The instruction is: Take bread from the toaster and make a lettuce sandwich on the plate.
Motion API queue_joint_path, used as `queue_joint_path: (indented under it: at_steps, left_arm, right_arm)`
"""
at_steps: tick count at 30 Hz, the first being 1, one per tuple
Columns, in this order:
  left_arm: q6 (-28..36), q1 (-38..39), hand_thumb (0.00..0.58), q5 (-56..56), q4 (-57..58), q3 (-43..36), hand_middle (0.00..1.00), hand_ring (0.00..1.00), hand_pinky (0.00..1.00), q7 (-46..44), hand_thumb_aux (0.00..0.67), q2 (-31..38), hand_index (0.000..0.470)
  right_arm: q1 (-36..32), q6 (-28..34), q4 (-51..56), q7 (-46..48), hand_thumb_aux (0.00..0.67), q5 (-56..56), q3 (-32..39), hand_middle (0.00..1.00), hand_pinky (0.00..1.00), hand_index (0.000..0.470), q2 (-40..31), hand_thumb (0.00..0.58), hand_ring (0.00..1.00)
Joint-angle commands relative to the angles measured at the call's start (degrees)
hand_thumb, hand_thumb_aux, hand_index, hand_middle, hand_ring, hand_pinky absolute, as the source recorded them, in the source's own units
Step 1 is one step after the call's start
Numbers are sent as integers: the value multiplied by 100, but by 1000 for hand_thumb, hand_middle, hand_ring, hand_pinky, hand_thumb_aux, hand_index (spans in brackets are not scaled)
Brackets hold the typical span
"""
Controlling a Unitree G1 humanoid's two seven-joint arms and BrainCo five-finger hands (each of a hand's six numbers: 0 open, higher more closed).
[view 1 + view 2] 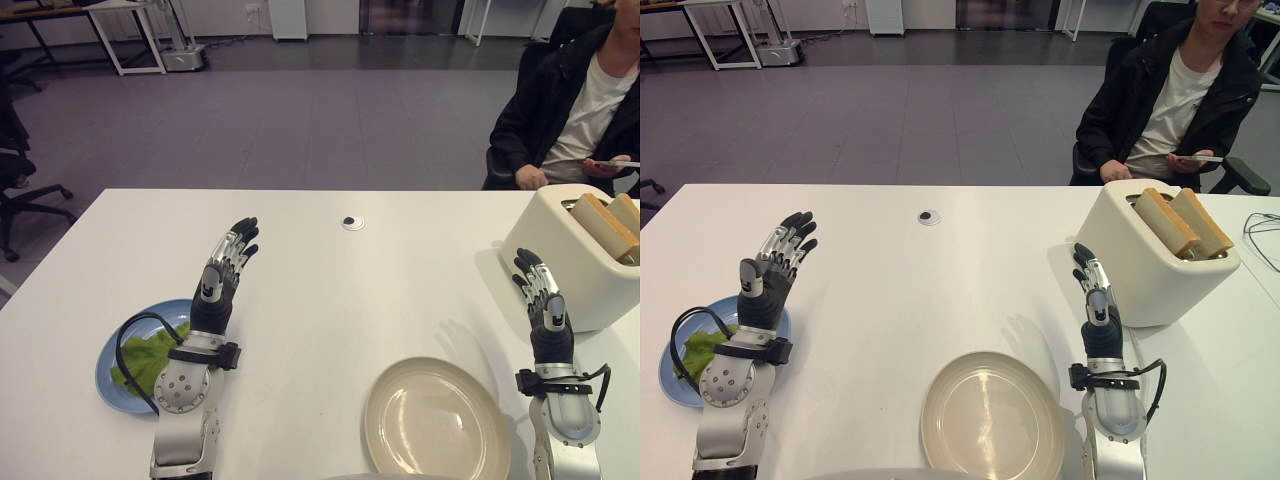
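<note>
No bread is yet taken, so the first step is judged in hand. Two bread slices [1167, 222] are seen upright in the toaster [1135, 275] at the right, long edges running away and leftward. The right hand [1095, 295] is held beside it, fingers straight and empty, the left hand [775, 270] likewise; a pinch from above is called for.
</note>
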Motion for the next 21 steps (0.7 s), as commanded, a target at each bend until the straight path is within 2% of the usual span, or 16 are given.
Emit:
queue_joint_path:
  at_steps: [1, 21]
  left_arm:
    - [-66, 127, 0, 143, 87, -19, 0, 0, 0, 47, 0, -51, 0]
    - [-153, 100, 0, 178, 232, 120, 0, 0, 0, 134, 0, -51, 0]
  right_arm:
    - [25, 173, -101, 72, 0, 124, 20, 0, 0, 0, -21, 0, 0]
    - [51, 379, -129, 108, 0, 210, 152, 0, 0, 0, 68, 0, 0]
